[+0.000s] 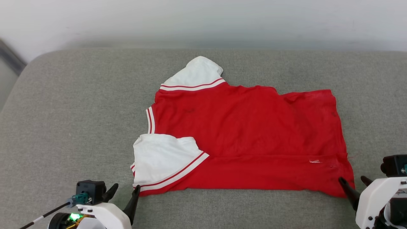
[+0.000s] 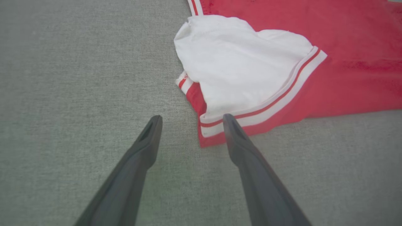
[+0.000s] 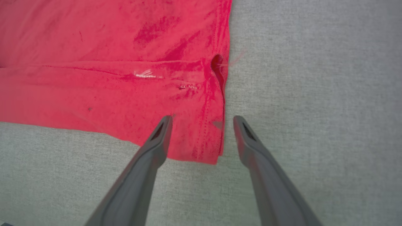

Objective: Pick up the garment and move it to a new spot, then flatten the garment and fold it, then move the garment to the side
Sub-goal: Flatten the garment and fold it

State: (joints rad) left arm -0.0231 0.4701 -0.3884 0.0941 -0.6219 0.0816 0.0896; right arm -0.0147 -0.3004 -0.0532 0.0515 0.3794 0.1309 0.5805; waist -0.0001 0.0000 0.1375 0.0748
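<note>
Nearest, at the lower corners: grippers, two. Left gripper (image 1: 126, 186): fingers spread wide, holding nothing, tips by the near sleeve's corner. Right gripper (image 1: 351, 178): fingers spread wide, holding nothing, tips either side of the near hem corner. Middle of the grey cushion (image 1: 79, 111): shirt (image 1: 248, 127), one, red, lying flat, with a crease along its near strip. Sleeves, two, white with red-and-white striped trim: one near, one far.

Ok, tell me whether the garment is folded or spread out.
Partly folded. The garment has its near edge doubled over along a crease, near sleeve lying on the red; far sleeve sticks out.
</note>
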